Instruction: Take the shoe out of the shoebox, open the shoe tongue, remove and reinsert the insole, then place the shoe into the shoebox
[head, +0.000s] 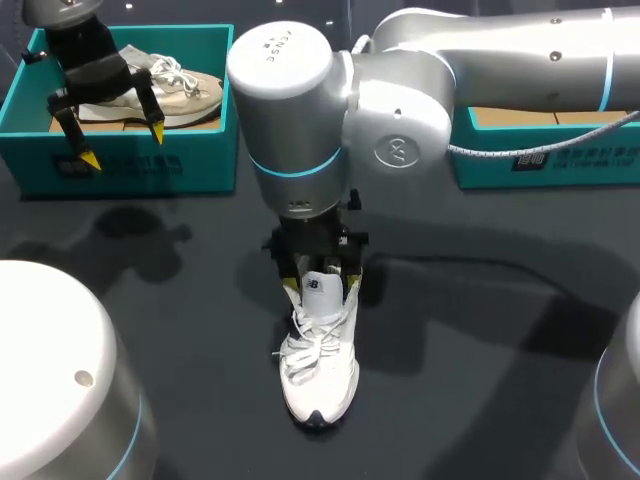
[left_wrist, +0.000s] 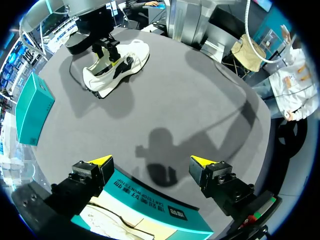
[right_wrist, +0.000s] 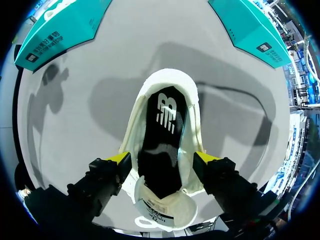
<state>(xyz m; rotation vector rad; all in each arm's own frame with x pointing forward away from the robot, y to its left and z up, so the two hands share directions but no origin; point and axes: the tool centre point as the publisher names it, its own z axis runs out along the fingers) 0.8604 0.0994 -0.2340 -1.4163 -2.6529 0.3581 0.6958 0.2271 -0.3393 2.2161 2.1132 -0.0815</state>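
- The white shoe (head: 320, 372) stands upright on the dark table (head: 480, 330), a little toward 6 o'clock from the table's middle in the head view. Its toe points to 6 o'clock and its heel to 12.
- Looking down through your right wrist camera, you see the shoe's mouth open, with the black insole (right_wrist: 161, 145) lying flat inside. The white tongue (right_wrist: 162, 214) stands up above the laces.
- Your right gripper (head: 320, 287) comes straight down on the shoe's collar. One yellow tip presses each outer side of the shoe, so the claw is clamped across the shoe at its mouth.
- Your left gripper (head: 124, 146) hangs at 10 o'clock, well apart from the shoe. Its fingers are spread wide with nothing between them.
- Under that left claw sits the left shoebox (head: 130, 165), a teal box with no lid on it. A beige shoe (head: 175, 90) lies on its side inside.
- In the left wrist view the gripper (left_wrist: 151, 161) hovers over the box's near wall (left_wrist: 150, 200). The white shoe (left_wrist: 117, 67) is far ahead of it, with your right arm on top.
- The right shoebox (head: 540, 165), also teal, sits at 2 o'clock, partly hidden behind the right arm. A strip of its tan floor shows.
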